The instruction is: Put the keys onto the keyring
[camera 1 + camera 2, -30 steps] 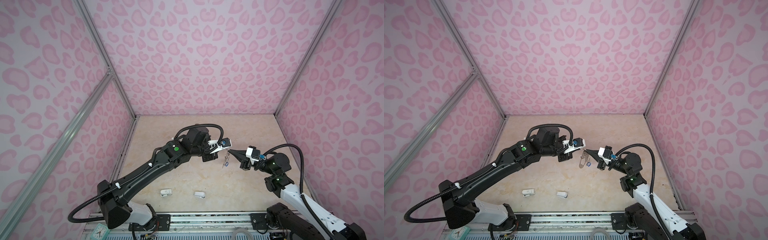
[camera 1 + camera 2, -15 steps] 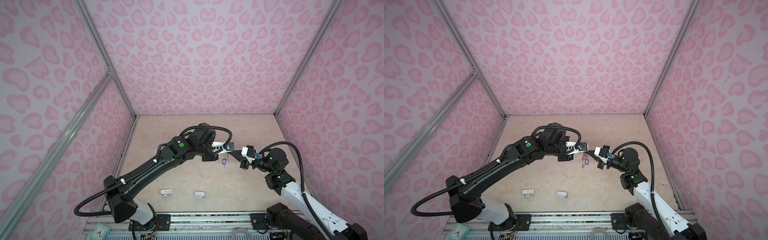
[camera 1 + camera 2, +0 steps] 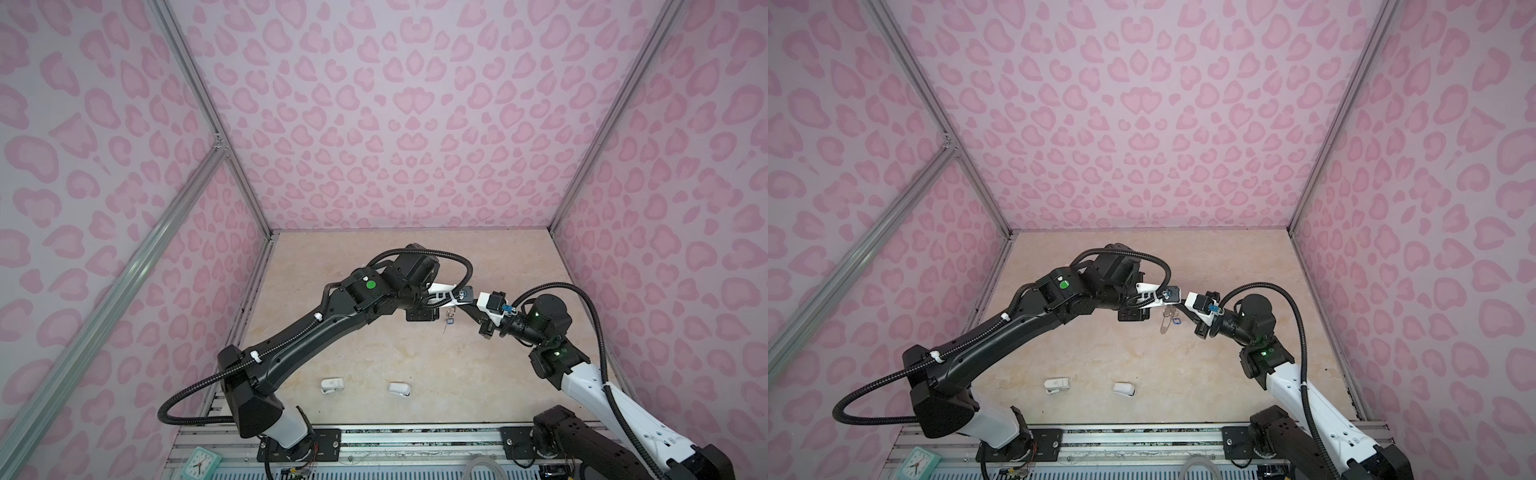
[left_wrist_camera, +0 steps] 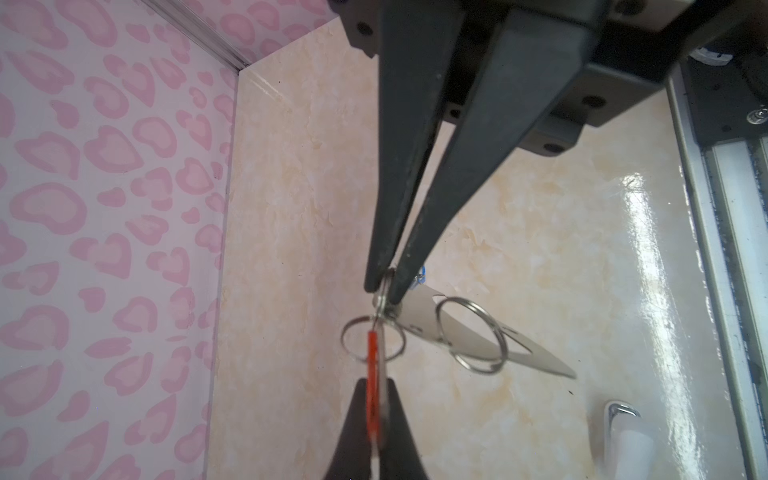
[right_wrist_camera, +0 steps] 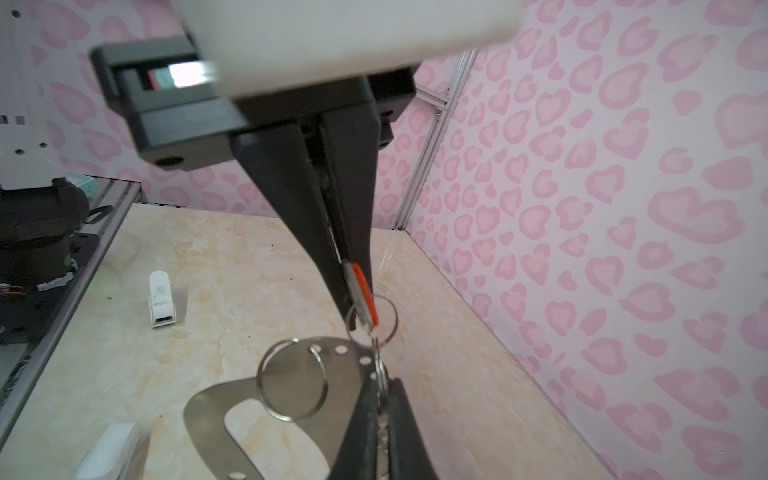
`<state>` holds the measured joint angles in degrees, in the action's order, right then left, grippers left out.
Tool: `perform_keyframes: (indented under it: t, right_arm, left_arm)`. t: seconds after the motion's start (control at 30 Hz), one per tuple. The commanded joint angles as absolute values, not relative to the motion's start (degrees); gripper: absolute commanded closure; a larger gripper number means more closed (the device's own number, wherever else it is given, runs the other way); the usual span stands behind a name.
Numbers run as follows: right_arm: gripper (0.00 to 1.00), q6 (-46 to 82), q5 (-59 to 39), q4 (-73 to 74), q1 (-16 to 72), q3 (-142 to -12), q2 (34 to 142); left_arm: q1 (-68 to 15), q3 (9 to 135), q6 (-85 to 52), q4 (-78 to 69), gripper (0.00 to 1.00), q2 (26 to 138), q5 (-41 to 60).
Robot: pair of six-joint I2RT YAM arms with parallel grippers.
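Note:
My left gripper is shut on the key with the red tag, held edge-on. The key's wire ring touches a small ring on the keyring; I cannot tell whether they are linked. The grey keyring plate hangs in the air from my right gripper, whose jaws pinch one of its edge rings. A larger loose ring lies against the plate. A blue tag shows beside the keyring. In both top views the two grippers meet tip to tip above the table's middle.
Two white plastic objects lie on the marble table near the front edge. A small clock sits below the front rail at the left. Pink patterned walls close in the table on three sides.
The left arm has swung right and the right gripper has come in, so the red-tagged key now meets the keyring. The keyring hangs closer to both sets of fingertips.

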<state>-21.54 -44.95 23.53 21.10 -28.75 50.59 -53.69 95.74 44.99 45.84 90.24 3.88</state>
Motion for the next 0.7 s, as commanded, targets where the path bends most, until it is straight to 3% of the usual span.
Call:
perform_keyframes:
  t: [0.0,0.17,0.3,0.4,0.67]
  right_arm:
    - [0.7,-22.7,-36.9,21.3,20.9,-26.6,48.0]
    - [0.53,-24.6,-23.8,13.5,20.1,-24.8,40.6]
    - [0.51,-26.8,-3.4,8.3,20.0,-22.3,34.2]
    - [0.47,-28.7,6.6,6.8,18.8,-20.7,29.3]
    - [0.47,-28.4,6.3,2.0,15.7,-21.0,25.3]
  left_arm:
    - [-53.3,98.6,43.6,46.2,0.97,92.9,4.6]
    - [-52.4,103.1,39.8,45.3,0.97,99.2,8.4]
    - [-52.2,112.0,35.8,43.4,0.97,107.6,13.1]
    - [-52.3,121.0,32.0,42.9,0.97,114.8,16.1]
    - [-50.5,126.3,21.6,36.2,0.97,124.7,17.5]
